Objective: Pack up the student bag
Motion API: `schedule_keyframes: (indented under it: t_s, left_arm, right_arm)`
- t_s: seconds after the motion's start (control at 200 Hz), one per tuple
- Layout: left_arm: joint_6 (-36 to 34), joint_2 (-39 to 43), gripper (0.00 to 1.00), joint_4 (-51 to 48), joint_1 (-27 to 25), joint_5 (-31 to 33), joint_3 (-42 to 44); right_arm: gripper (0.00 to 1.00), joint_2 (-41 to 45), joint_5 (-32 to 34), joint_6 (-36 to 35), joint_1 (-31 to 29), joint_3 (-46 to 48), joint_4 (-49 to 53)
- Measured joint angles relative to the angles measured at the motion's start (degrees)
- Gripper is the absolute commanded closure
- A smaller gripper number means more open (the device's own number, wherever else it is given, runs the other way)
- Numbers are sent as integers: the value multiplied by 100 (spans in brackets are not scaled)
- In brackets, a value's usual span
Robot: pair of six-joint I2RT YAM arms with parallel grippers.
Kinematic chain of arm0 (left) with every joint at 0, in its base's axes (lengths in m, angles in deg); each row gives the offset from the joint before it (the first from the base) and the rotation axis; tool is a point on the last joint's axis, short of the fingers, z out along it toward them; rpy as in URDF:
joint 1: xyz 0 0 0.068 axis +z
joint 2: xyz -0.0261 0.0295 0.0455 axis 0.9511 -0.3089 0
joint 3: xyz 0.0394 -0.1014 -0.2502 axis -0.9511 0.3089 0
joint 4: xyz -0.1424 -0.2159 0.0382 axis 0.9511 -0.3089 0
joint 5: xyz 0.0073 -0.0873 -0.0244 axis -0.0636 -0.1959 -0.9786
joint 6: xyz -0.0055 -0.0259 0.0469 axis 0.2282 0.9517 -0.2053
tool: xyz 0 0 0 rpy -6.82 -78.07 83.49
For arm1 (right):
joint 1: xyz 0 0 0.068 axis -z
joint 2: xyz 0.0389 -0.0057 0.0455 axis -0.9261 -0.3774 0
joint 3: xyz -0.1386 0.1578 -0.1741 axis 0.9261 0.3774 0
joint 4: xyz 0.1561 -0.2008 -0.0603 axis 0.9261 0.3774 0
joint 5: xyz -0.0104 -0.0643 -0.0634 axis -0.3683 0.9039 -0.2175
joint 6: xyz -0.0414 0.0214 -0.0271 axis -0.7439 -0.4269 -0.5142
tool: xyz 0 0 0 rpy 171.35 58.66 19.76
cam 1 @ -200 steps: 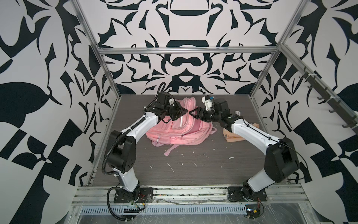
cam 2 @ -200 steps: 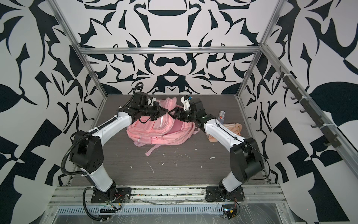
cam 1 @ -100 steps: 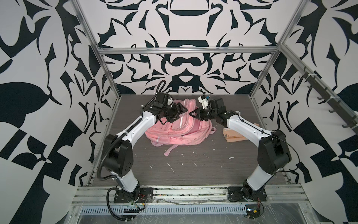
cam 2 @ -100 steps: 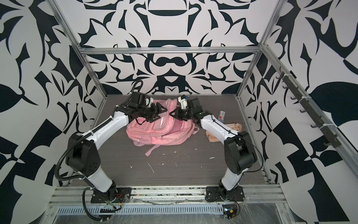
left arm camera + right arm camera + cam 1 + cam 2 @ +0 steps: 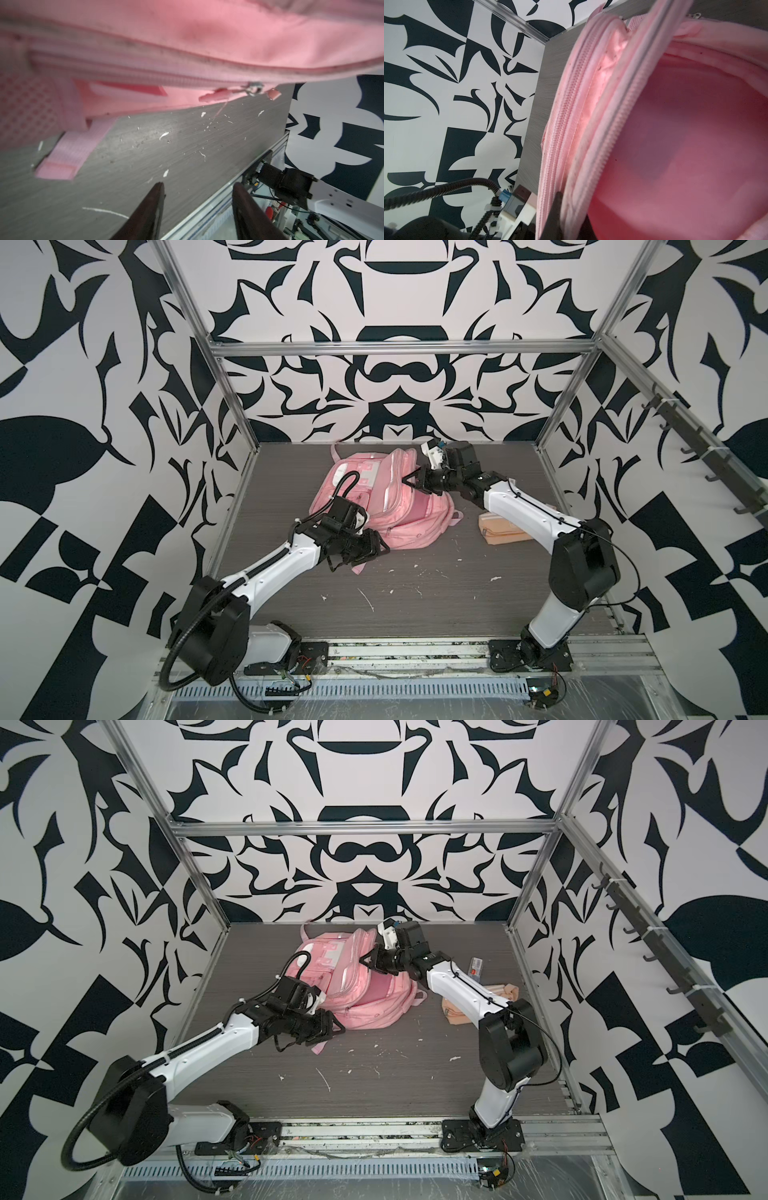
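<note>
Currently right gripper (image 5: 410, 484) pinches the zip rim (image 5: 610, 116) of the student bag (image 5: 415, 526), lying back-centre on the table (image 5: 415, 605), main compartment (image 5: 695, 135) propped open. Left gripper (image 5: 380, 548): part-open, empty, just off its near edge. Opening step, I'd say; next wants the beige pouch (image 5: 500, 533) fed in, rim kept up.

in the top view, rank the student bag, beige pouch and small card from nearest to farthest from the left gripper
From the left gripper:
1. student bag, right beside it, just behind the fingertips.
2. beige pouch, off to the right on the table.
3. small card, farther right and toward the back.
</note>
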Motion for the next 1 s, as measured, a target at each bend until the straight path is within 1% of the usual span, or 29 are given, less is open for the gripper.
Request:
schedule_keyframes:
  t_s: [0.14,0.23,0.3,0.44,0.465,0.56,0.69,0.765,0.81,1.0]
  left_arm:
    - [-98,-361,50,466,-28,240,-201]
    - [-177,-463,49,699,-46,369,-345]
    - [-223,-535,47,879,-59,457,-387]
    - [-269,-772,49,1117,-92,522,-387]
    - [-278,-817,50,1150,-105,533,-387]
    - [-282,-990,66,1266,-164,597,-387]
    - [-317,-1143,83,1375,-214,697,-391]
    - [-358,-1150,95,1373,-225,754,-400]
    - [-409,-1150,100,1357,-225,802,-428]
    - [-437,-1071,100,1141,-232,1016,-503]
  right_arm:
    - [100,-20,17,22,-2,-2,0]
    - [100,-26,33,39,-7,-2,4]
    - [100,-26,48,57,-13,-2,0]
    - [100,-37,107,101,-46,-9,-4]
    - [100,-42,120,105,-55,-13,-4]
    - [100,-101,157,125,-76,-55,-7]
    - [100,-203,181,142,-90,-118,-15]
    - [100,-254,203,144,-90,-151,-7]
    - [100,-278,214,144,-92,-168,-7]
    - [100,-284,251,142,-92,-170,-7]
